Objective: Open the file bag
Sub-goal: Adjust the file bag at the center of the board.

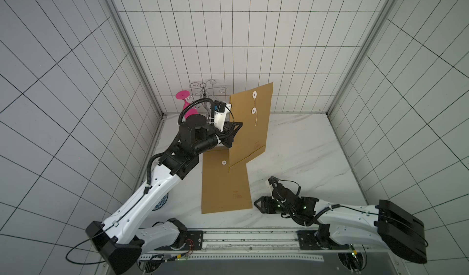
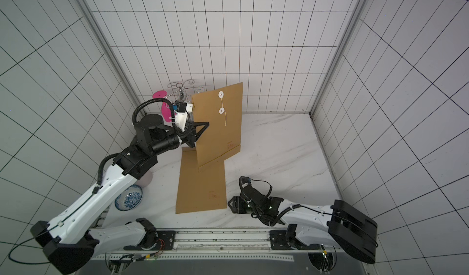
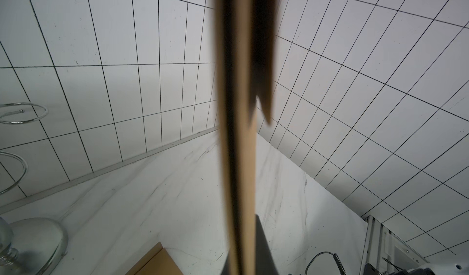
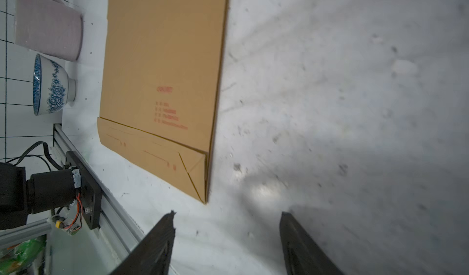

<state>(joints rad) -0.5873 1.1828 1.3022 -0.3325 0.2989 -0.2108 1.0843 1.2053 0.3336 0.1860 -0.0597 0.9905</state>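
Top views: both show a white marbled counter [image 1: 317, 146] carrying two brown bags, with an arm on either side.
File bag: the file bag [image 1: 251, 134] is held upright, lifted off the counter towards the back wall.
Second bag: the second bag [image 1: 223, 190] lies flat on the counter, partly under the raised one.
Left gripper: the left gripper [image 1: 234, 134] has its jaws clamped tight on the upright bag's side edge.
Right gripper: the right gripper [image 4: 227, 214] is low over the counter, just beside the flat bag's near corner, with its jaws apart and empty.
Closure: a string [image 1: 255, 120] runs between the upper disc [image 1: 254, 93] and the lower disc [image 1: 254, 111], and its tail hangs loose.
Progress: the unwinding looks not yet started. The flap seems to lie closed, so freeing the string and lifting the flap remain.
Writing: the red print [image 4: 167, 111] on the flat bag is too blurred to read, and the upright bag's print is too small.
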